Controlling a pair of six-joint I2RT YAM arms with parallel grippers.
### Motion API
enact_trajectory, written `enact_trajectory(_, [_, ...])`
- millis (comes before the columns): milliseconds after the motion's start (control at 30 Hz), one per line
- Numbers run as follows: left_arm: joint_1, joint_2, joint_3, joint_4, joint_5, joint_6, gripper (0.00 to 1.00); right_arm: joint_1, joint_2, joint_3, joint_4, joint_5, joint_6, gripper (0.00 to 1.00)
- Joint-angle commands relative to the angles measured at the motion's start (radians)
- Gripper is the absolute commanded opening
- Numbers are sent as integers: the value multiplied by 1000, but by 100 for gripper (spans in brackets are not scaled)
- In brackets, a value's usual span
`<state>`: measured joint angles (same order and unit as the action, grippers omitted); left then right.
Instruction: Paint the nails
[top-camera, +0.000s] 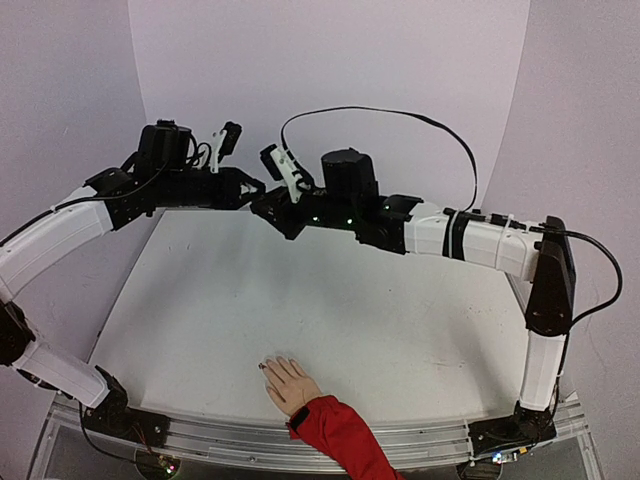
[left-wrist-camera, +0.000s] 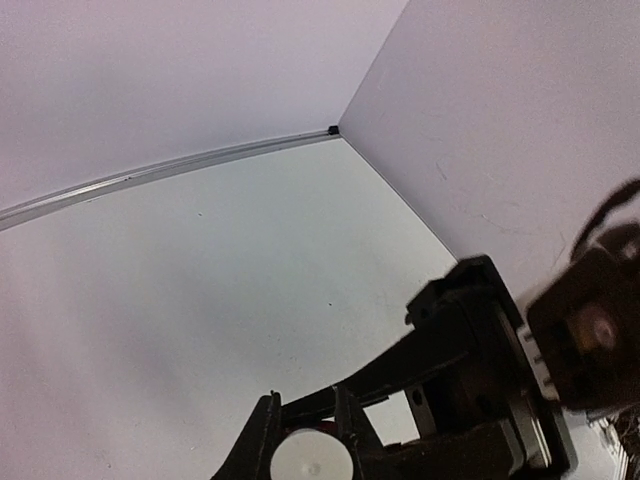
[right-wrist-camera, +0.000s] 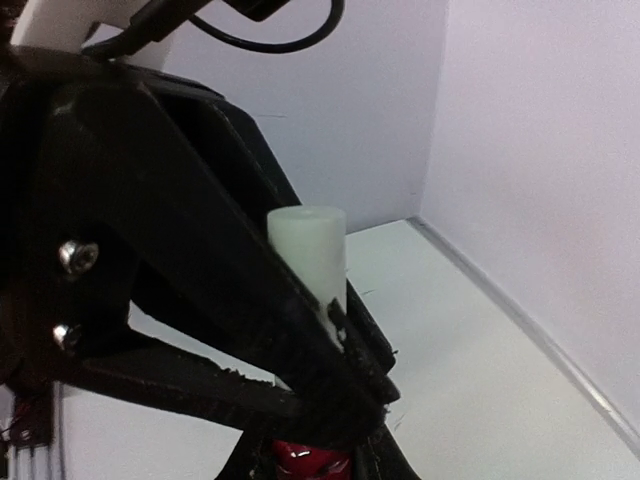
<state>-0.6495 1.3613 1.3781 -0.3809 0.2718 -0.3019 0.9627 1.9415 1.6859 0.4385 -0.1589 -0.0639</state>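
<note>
Pale lilac walls close round a white table (top-camera: 350, 300) on three sides. Up at its 12 o'clock end, raised off the surface, the left gripper (left-wrist-camera: 306, 432) has its jaws pinched on the white cap (right-wrist-camera: 307, 245) of a small bottle (right-wrist-camera: 312, 468). The right gripper (right-wrist-camera: 310, 452) is clamped on the bottle's red body just below the cap. The two arms reach in from 9 and 3 o'clock and meet there, close to the back wall, with a black cable (top-camera: 400, 115) looping above the right one. Toward 6 o'clock a broad stretch of white top lies between them and the mannequin hand (top-camera: 290, 385). It rests flat beside the near metal rail (top-camera: 420, 440), its red sleeve (top-camera: 335, 432) crossing that edge. The nails (top-camera: 268, 366) point toward 11 o'clock and are too small to judge for colour.
</note>
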Motion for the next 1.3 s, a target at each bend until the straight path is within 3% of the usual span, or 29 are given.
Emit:
enact_trajectory(0, [-12,-38,-28,53,303,70,10,-82,-35,74,108,-625,78,0])
enact_trajectory(100, [-12,-47,-47,94,624,123,9,-132,-13,84,348,-1105,334,0])
enact_trajectory(200, [-12,-55,-70,128,825,123,8,-133,17,130,440,-1274,471,0])
enact_trajectory(267, [-12,-52,-71,129,875,118,8,-134,-3,101,441,-1255,461,0])
enact_trajectory(400, [-10,-71,-69,129,787,102,18,-147,-58,2,432,-1141,393,0])
enact_trajectory(467, [-5,-87,-64,121,701,84,35,-159,-72,-39,422,-1087,368,0])
enact_trajectory(533, [0,-108,-58,111,609,72,58,-168,-85,-72,393,-1024,330,0])
enact_trajectory(633, [3,-134,-49,89,496,35,84,-169,-105,-92,269,-877,221,0])
enact_trajectory(667, [5,-137,-43,80,454,11,91,-167,-106,-94,232,-817,195,0])
enact_trajectory(733, [6,-135,-29,58,357,-54,95,-165,-115,-105,202,-701,173,0])
enact_trajectory(867, [21,-89,6,-21,228,-229,93,-132,-128,-125,187,-418,175,0])
enact_trajectory(1033, [23,-93,-1,9,159,-257,62,-76,-107,-83,124,-185,131,0])
enact_trajectory(1267, [21,-84,16,21,73,-221,61,-7,-72,-26,68,-74,72,0])
